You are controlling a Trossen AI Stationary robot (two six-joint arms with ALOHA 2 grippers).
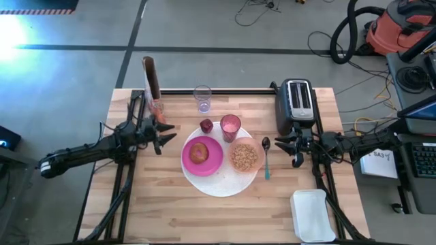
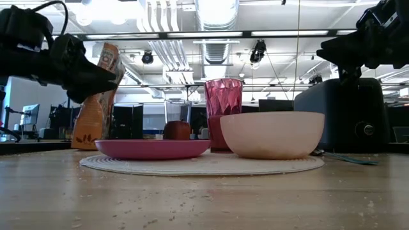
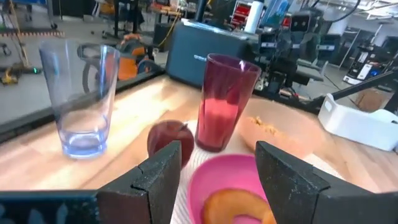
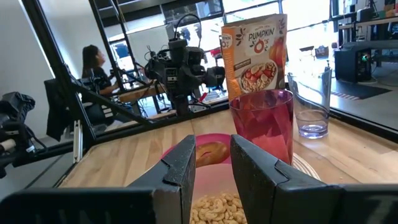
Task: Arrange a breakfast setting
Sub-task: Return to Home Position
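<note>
The big white round disc [image 1: 219, 182] lies at the table's middle. On it rest the magenta plate [image 1: 210, 163] with the round toasted bread [image 1: 199, 152], and the translucent pink bowl [image 1: 244, 157] holding cereal. The pink tumbler [image 1: 230, 126] and the small dark-red fruit [image 1: 206, 126] stand at the disc's far rim. The blue-handled spoon [image 1: 266, 158] lies on the table right of the bowl. My left gripper [image 1: 165, 138] hovers open and empty left of the plate, also seen in its wrist view [image 3: 217, 155]. My right gripper [image 1: 285, 144] hovers right of the spoon, fingers narrowly apart [image 4: 213, 146], empty.
A clear glass [image 1: 202, 98] and a cereal box [image 1: 151, 85] stand at the far edge. A dark toaster [image 1: 296, 105] stands at the far right. A white open container [image 1: 313, 214] lies near the front right corner. Bare wood lies in front of the disc.
</note>
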